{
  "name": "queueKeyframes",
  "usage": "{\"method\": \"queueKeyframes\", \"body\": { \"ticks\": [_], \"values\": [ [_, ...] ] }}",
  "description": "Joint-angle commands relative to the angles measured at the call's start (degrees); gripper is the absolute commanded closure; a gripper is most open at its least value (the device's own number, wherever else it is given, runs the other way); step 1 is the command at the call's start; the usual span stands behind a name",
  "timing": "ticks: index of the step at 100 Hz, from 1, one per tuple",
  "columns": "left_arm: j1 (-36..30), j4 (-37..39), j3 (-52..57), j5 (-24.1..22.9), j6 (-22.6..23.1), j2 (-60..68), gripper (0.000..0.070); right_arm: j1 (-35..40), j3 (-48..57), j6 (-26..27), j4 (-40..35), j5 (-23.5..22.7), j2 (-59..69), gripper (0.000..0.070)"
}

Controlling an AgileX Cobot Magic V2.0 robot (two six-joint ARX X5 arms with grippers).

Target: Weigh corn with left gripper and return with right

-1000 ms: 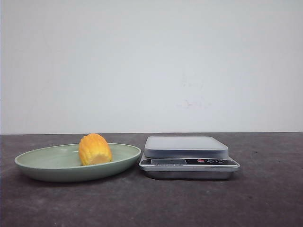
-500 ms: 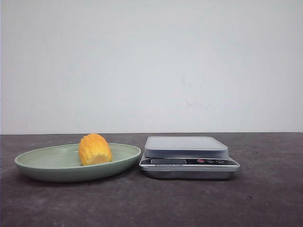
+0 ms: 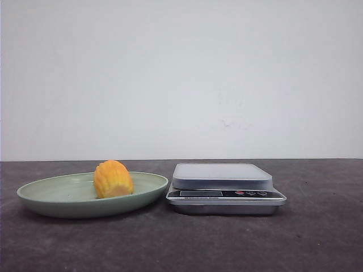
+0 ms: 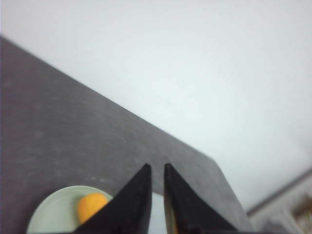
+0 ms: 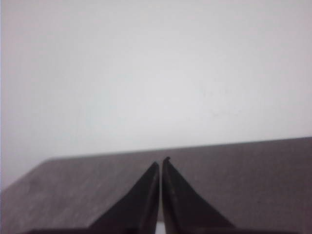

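Corn [image 3: 113, 179] on green plate [image 3: 51, 198], scale [image 3: 226, 187] at its 3 o'clock, dark desk [image 3: 317, 238], left gripper [image 4: 157, 171] and right gripper [image 5: 161, 165] both clenched, empty.

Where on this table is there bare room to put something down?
The dark table is bare in front of the green plate and the scale, and to the right of the scale. The scale's tray is bare too. It is tightest where plate and scale nearly meet; the corn sits on the plate.
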Motion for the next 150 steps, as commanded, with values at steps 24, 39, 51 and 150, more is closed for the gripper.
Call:
{"method": "queueKeyframes", "body": {
  "ticks": [24,39,51,150],
  "values": [
    [-1.0,-14.8,31.6,-1.2,18.6,18.0,0.0690,0.0,18.2,-6.3,-9.1,0.0,11.3,0.0697],
    [-1.2,-15.9,35.0,0.2,18.2,20.3,0.0242,0.1,18.2,-6.3,-10.1,-3.3,11.3,0.0398],
    [-1.9,-18.4,35.0,0.3,18.2,20.4,0.0000,0.1,18.2,-5.7,-10.6,-6.7,11.2,0.0094],
    [-16.2,-18.4,23.8,-3.1,12.3,48.6,0.0082,0.3,18.1,-7.9,-20.0,-5.4,11.4,0.0039]
  ]
}}
